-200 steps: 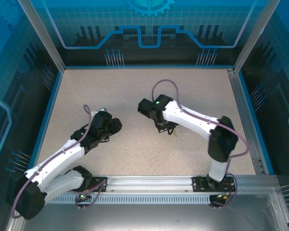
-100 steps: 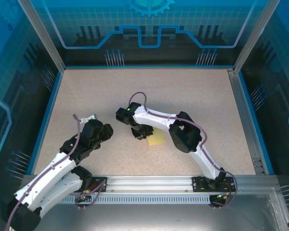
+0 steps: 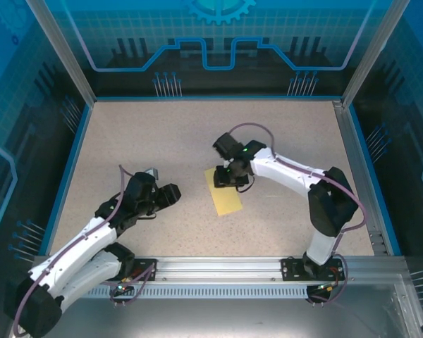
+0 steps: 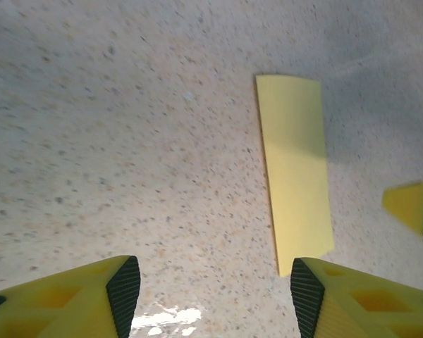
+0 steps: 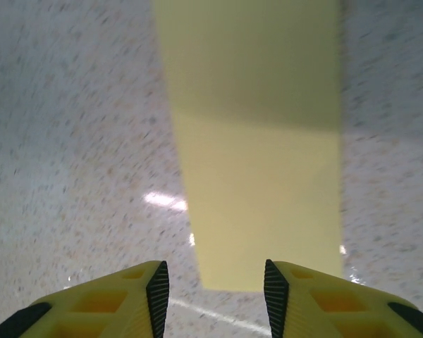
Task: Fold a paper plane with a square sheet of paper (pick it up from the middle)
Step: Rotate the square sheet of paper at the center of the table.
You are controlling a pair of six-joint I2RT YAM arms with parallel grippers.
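Count: 1 thin yellow paper sheet (image 3: 224,195); 2 white-and-black robot arms, L (image 3: 84,243) and R (image 3: 289,172); 2 grippers, each w/ 2 yellow fingers and black pads; 1 speckled beige table (image 3: 141,134) w/ blue rim.

Paper: lies flat on the table, approx. centre, betw. the two grippers. Its outline is a long narrow rectangle, not a square. Long axis runs far-to-near, slightly slanted. Far part is in the shadow of the R arm.

L gripper (image 4: 215,289): jaws wide apart, nothing betw. them, bare table in the gap. In top view it sits to the left of the paper, clear of it, no touch. In L wrist view the paper's near corner appears just beside one pad.

R gripper (image 5: 215,292): jaws part-open, gap narrower than L's, nothing clamped. Table surface shows betw. the pads. In top view it is over the paper's far end. In R wrist view the paper's short edge lies just ahead of the tips, and part of that edge meets one finger. Contact w/ paper: can't tell.

One R fingertip (image 4: 409,205) shows at the edge of L wrist view, beside the paper's long edge, apart from it.
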